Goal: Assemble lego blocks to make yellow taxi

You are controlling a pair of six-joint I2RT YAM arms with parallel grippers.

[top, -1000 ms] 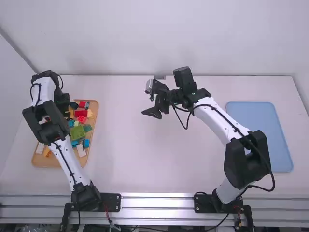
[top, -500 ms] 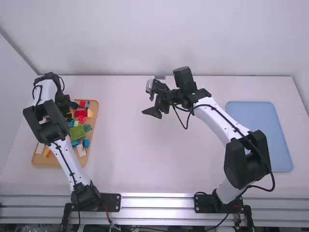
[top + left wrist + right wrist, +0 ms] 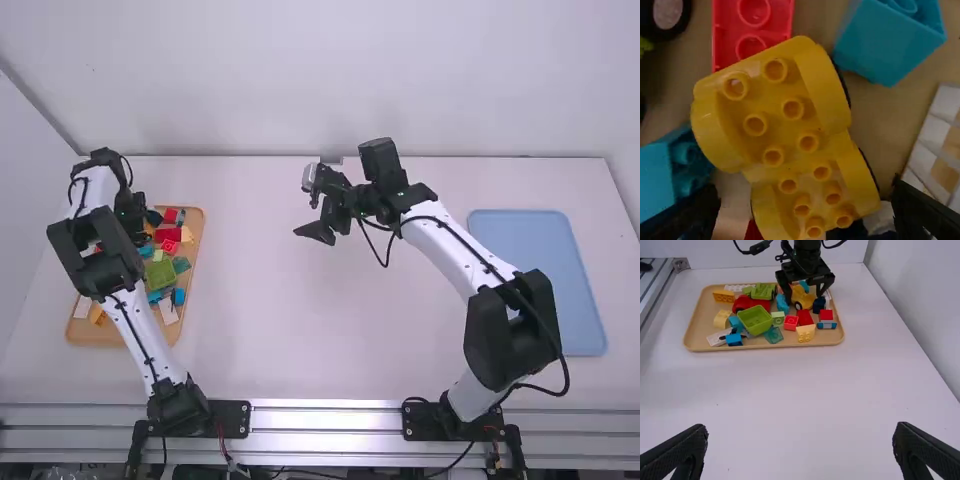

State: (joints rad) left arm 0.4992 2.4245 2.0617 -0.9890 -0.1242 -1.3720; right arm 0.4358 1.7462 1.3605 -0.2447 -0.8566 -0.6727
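The left gripper (image 3: 138,232) hangs over the far part of the tan tray (image 3: 199,240), at the left side of the tabletop (image 3: 270,320). Its jaws stand wide, one to either side of the yellow car base (image 3: 785,115), which lies in the tray between them, apart from both in the left wrist view. The base shows its hollow studs and curved wheel arches, with dark wheel edges along one side. A red block (image 3: 752,25) lies against or partly under it; a blue block (image 3: 887,42) sits just beside it and a white piece (image 3: 925,135) somewhat farther off. Elsewhere in the tray are a green open box (image 3: 755,320), a yellow block (image 3: 723,296), a pale yellow block (image 3: 806,333), a teal piece (image 3: 773,335) and a green vehicle (image 3: 762,291). The right gripper (image 3: 322,228) hangs above the middle of the tabletop, well apart from the tray, its jaws also wide. A blue tray (image 3: 540,280) rests on the tabletop's right side, beyond the right arm.
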